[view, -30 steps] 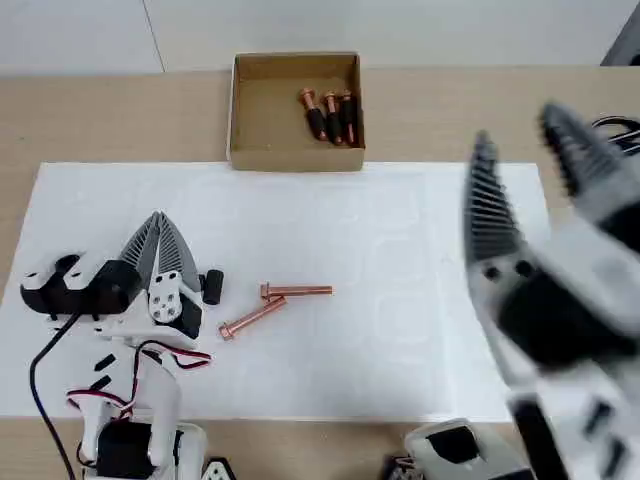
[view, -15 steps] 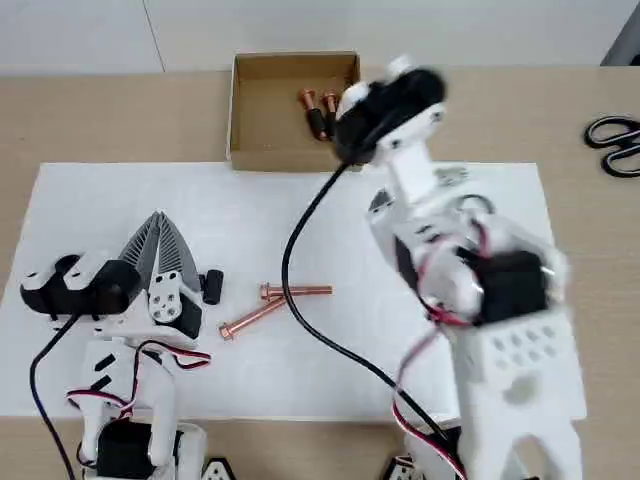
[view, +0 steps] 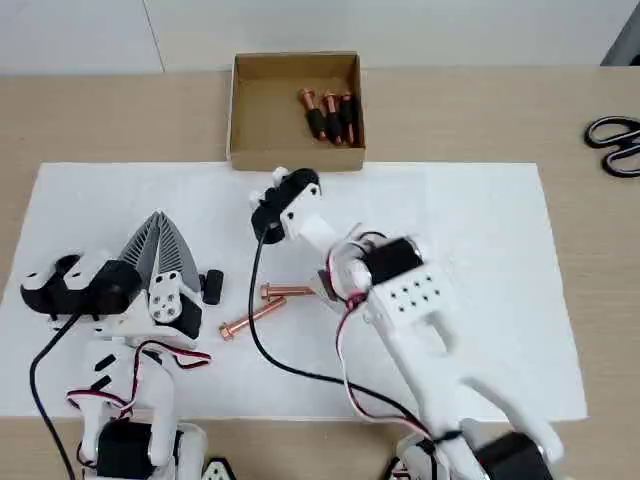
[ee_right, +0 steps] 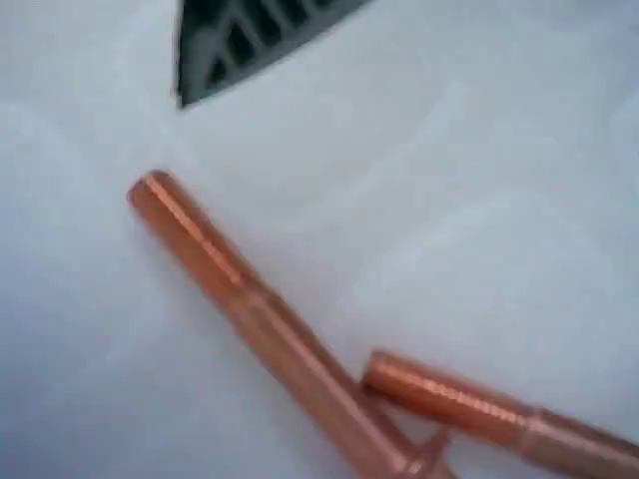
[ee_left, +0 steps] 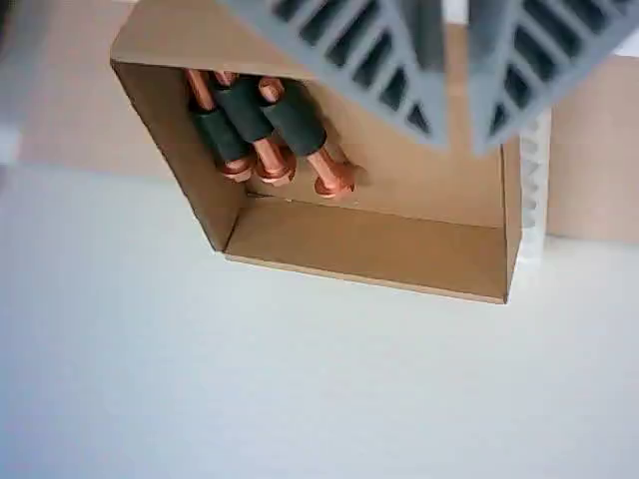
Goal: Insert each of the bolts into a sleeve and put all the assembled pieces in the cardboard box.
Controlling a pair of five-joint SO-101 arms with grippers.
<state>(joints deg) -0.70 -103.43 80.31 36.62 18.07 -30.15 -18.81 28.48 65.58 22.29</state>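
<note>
Two bare copper bolts (view: 288, 291) (view: 252, 317) lie on the white mat, and a black sleeve (view: 212, 287) lies beside my left arm. My right arm (view: 390, 275) leans over the bolts and hides its gripper from above. In the right wrist view one dark finger (ee_right: 250, 40) hangs just above the longer bolt (ee_right: 270, 329), open, with the second bolt (ee_right: 479, 404) beside it. My left gripper (view: 160, 216) is shut and empty, pointing at the cardboard box (view: 240, 110). Three assembled pieces (view: 330, 115) lie in the box (ee_left: 369, 249), and they (ee_left: 265, 125) sit beyond the left gripper (ee_left: 457, 130).
The white mat (view: 480, 250) covers most of the wooden table. Scissors (view: 615, 135) lie at the far right edge. A black cable (view: 262, 300) loops from the right arm across the mat near the bolts.
My right arm swung from high on the right, past the box, down onto the two bolts in the middle. The left arm, the bolts and the sleeve stayed put.
</note>
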